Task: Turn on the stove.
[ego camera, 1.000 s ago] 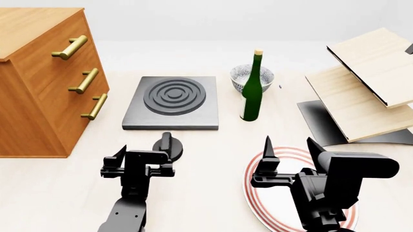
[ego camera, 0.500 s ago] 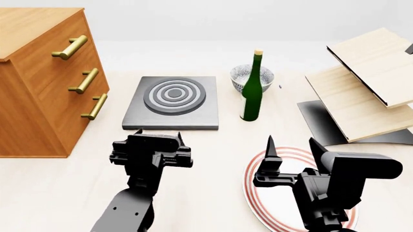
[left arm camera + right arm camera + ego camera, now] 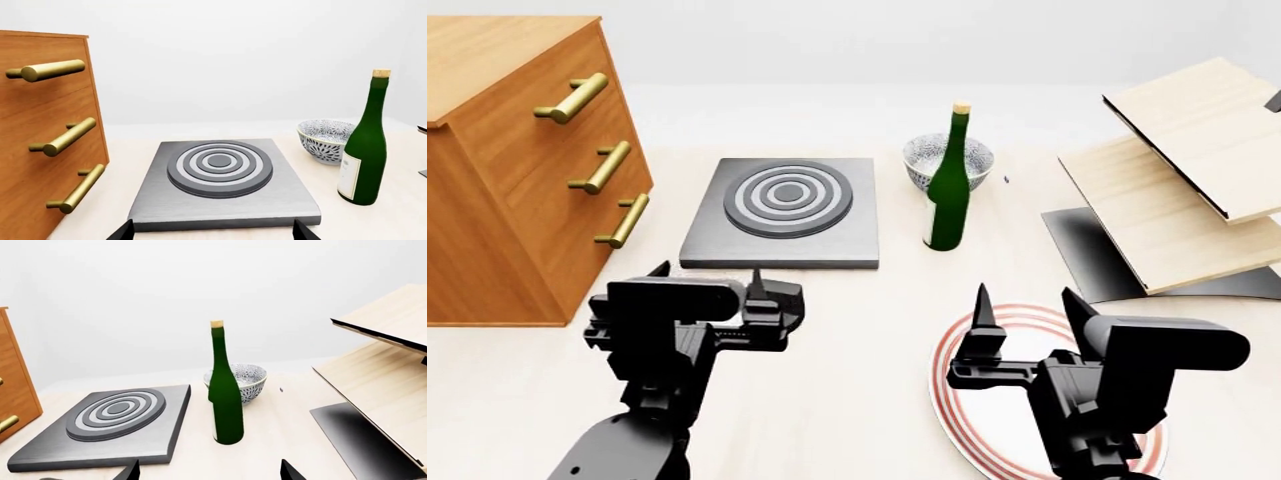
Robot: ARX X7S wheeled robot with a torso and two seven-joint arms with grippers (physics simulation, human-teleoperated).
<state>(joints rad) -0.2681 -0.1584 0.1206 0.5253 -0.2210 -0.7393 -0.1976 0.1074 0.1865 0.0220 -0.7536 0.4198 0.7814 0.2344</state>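
The stove (image 3: 710,240) is a dark grey square slab. Its ring burner (image 3: 787,197) shows light grey and white rings. It also fills the left wrist view (image 3: 220,200) and shows in the right wrist view (image 3: 100,440). The small black knob (image 3: 785,305) sits on the table in front of the stove, partly hidden by my left gripper. My left gripper (image 3: 709,272) is open and empty, just short of the stove's front edge and left of the knob. Its fingertips (image 3: 124,230) stand wide apart. My right gripper (image 3: 1028,300) is open and empty above a plate.
A wooden drawer cabinet (image 3: 507,180) with brass handles stands left of the stove. A green bottle (image 3: 948,185) and a patterned bowl (image 3: 932,155) stand right of it. A tilted wooden shelf on a black base (image 3: 1188,180) is at the right. A red-rimmed plate (image 3: 950,390) lies under the right gripper.
The burner rings turned from dark to light a second ago and remain light. My left gripper was over the knob half a second ago and has since drawn back to the left.
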